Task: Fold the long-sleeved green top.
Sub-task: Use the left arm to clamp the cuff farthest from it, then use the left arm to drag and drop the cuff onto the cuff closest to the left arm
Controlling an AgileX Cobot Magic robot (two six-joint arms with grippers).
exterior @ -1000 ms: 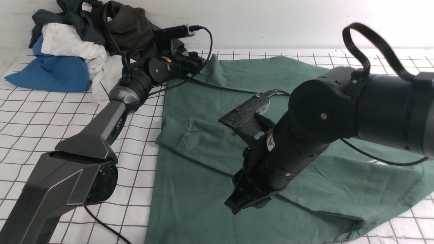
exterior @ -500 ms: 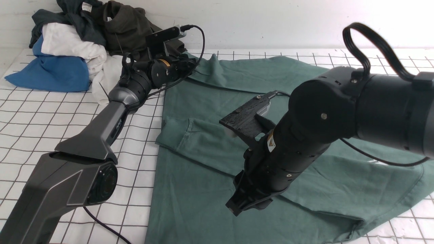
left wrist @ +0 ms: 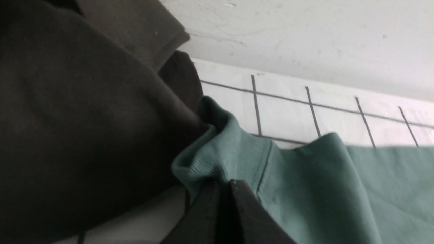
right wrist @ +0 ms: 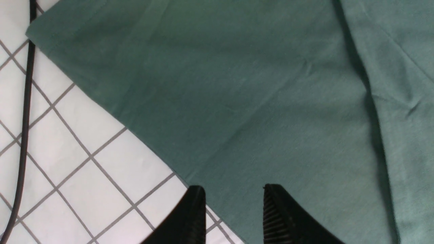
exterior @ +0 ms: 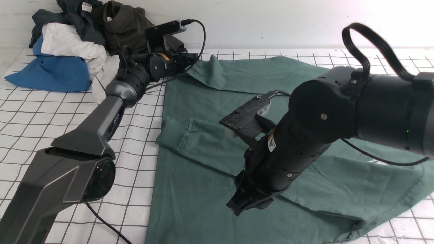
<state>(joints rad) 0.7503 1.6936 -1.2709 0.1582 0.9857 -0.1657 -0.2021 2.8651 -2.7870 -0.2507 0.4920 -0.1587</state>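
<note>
The green long-sleeved top [exterior: 264, 71] lies spread on the gridded table, with one sleeve folded across its body [exterior: 203, 142]. At the far back, my left gripper [exterior: 193, 59] is shut on the other sleeve's ribbed cuff [left wrist: 203, 159], right beside the clothes pile. In the left wrist view its jaws [left wrist: 222, 184] are pressed together with the cuff pinched at their tips. My right gripper [exterior: 237, 206] hovers above the near part of the top, open and holding nothing. In the right wrist view it [right wrist: 234, 193] hangs over the top's hem edge [right wrist: 254, 84].
A pile of clothes sits at the back left: a blue piece [exterior: 51, 73], a white one [exterior: 71, 44], a dark teal one [exterior: 74, 13] and a dark olive-brown garment [exterior: 129, 27] that touches the held cuff [left wrist: 84, 118]. A wall stands just behind. A black cable [right wrist: 25, 101] lies on the table.
My left gripper has shut on the cuff. The right arm has barely moved.
</note>
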